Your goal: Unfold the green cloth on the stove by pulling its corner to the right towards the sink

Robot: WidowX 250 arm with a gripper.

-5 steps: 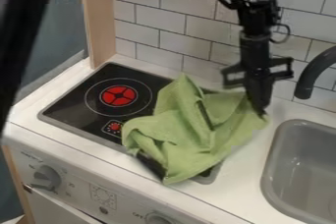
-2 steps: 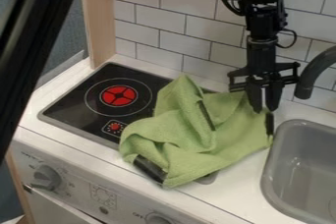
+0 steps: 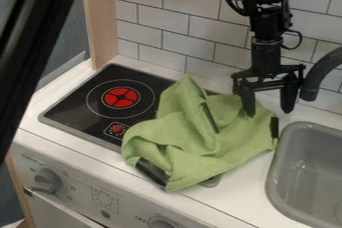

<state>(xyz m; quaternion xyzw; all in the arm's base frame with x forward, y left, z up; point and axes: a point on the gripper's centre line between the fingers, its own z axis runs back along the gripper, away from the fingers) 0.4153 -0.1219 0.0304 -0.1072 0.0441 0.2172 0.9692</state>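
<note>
Near the sink (image 3: 324, 144), the gripper (image 3: 268, 112), its jaws spread apart and holding nothing, should rise straight up, carefully, to avoid dragging the green cloth (image 3: 194, 134).

We see the cloth (image 3: 194, 144) lying partly on the stovetop (image 3: 87, 104); the sink (image 3: 277, 172) sits right of it; the tiled wall (image 3: 174, 22) rises behind.

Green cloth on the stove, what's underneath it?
The cloth covers part of the black stovetop and some white counter. Dark strips show at its near edge and right corner, but I can't tell what they belong to. Anything else underneath is hidden.
</note>
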